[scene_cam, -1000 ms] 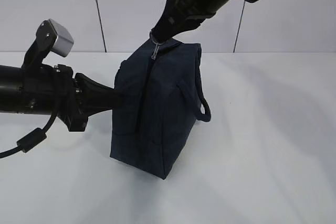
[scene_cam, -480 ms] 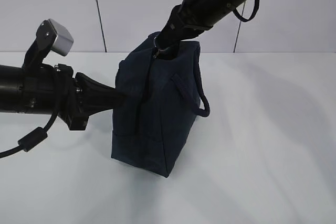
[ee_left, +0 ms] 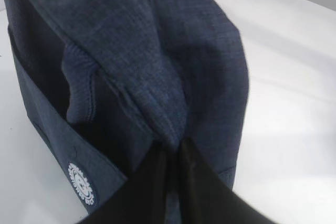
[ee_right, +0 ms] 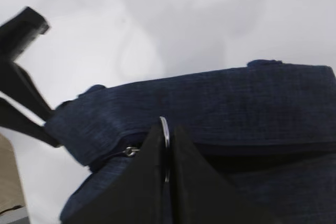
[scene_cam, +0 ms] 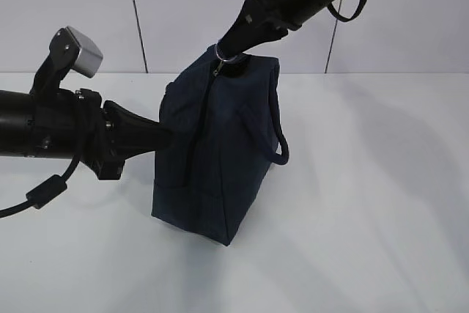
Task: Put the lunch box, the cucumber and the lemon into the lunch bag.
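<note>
Starting on your left: the left gripper (scene_cam: 163,134) is clamped tight on a fold of fabric at the side of the lunch bag (scene_cam: 216,159). Your left wrist view shows it best, with the two black fingers (ee_left: 152,182) pinched together and navy cloth bunched between them. That view also catches a small round white logo patch (ee_left: 81,183) low on the bag, which you can't see from outside.

The one lunch bag stands upright on the white table (scene_cam: 366,203), its strap loop (scene_cam: 278,133) hanging down the side.

Up top, the right gripper (scene_cam: 233,50) is closed on the silver ring pull (ee_right: 165,135) of the zipper (scene_cam: 201,130); the right wrist view shows the ring squeezed between its fingers.

Count: two grippers, one bag, one ring. You can't tell from any view what's inside the bag.
</note>
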`<action>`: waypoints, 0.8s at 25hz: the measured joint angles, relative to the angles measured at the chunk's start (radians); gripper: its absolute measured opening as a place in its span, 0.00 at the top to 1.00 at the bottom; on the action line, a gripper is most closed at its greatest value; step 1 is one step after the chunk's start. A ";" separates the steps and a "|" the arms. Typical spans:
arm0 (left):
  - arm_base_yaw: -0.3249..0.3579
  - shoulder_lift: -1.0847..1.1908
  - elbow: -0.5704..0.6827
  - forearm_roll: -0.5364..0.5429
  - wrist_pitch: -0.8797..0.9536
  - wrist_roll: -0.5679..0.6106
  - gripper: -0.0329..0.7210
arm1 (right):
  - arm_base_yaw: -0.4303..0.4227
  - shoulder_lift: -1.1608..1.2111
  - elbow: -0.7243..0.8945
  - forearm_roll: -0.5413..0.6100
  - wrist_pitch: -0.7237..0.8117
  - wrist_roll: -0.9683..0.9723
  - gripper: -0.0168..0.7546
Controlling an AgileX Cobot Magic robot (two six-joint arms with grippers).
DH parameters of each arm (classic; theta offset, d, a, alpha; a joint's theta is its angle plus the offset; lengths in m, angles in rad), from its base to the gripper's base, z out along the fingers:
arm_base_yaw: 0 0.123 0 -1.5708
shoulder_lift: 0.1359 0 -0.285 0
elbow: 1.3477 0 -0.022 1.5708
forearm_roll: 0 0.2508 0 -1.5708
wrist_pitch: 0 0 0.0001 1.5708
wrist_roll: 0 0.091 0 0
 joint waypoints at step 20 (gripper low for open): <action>0.000 0.000 0.000 0.000 -0.003 0.000 0.94 | 0.005 -0.007 -0.038 0.009 0.131 0.089 0.95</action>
